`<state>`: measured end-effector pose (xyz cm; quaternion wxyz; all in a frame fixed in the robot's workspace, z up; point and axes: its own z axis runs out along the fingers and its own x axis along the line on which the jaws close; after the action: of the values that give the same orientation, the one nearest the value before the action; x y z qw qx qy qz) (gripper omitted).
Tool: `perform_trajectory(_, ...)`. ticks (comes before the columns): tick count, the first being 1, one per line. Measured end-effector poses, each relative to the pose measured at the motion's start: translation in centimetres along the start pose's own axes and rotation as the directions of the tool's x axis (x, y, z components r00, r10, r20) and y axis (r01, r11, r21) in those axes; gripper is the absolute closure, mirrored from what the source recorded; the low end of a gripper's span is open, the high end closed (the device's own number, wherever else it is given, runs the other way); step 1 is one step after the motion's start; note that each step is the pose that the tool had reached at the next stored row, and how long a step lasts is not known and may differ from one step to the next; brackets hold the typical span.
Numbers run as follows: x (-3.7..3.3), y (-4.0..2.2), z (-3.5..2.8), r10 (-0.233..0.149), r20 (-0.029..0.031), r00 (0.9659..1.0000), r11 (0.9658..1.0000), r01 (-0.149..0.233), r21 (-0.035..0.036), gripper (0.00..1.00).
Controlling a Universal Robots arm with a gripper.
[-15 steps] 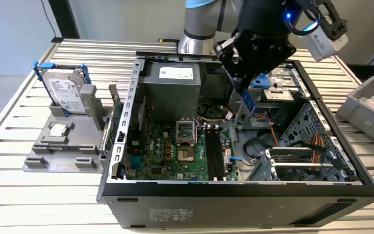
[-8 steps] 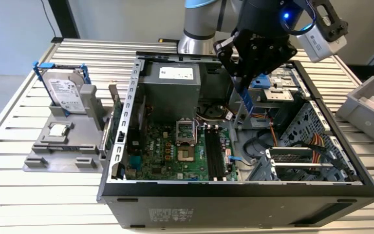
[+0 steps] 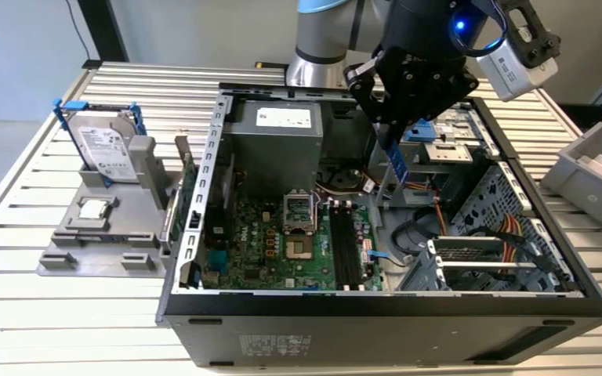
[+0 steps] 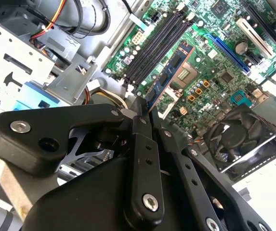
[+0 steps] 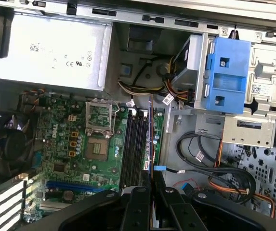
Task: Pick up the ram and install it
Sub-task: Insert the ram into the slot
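My gripper (image 3: 388, 129) hangs over the open computer case (image 3: 385, 301), shut on the ram (image 3: 394, 168), a slim bluish stick that points down from the fingers toward the motherboard (image 3: 280, 243). In the second wrist view the ram (image 4: 169, 77) juts out from between the black fingers (image 4: 140, 139), still above the board. It shows edge-on as a thin line (image 5: 151, 139) in the first wrist view, roughly over the black memory slots (image 5: 134, 144). The same slots (image 3: 345, 247) lie below and toward the exterior view's left of the stick.
A silver hard drive in a blue frame (image 3: 103, 145) and a grey fixture (image 3: 97, 235) stand at the exterior view's left of the case. Inside are the power supply (image 3: 280, 129), CPU socket (image 3: 299, 223), fan (image 4: 239, 139), cables and a blue drive bracket (image 5: 227, 74). A grey bin (image 3: 599, 168) sits at the right.
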<state>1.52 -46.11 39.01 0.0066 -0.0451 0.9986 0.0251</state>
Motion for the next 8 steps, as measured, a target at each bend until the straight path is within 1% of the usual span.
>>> perform_trajectory(8,0.00,0.00,0.01,0.001,0.0001,1.0000,1.0000,-0.001,-0.0001,1.00)
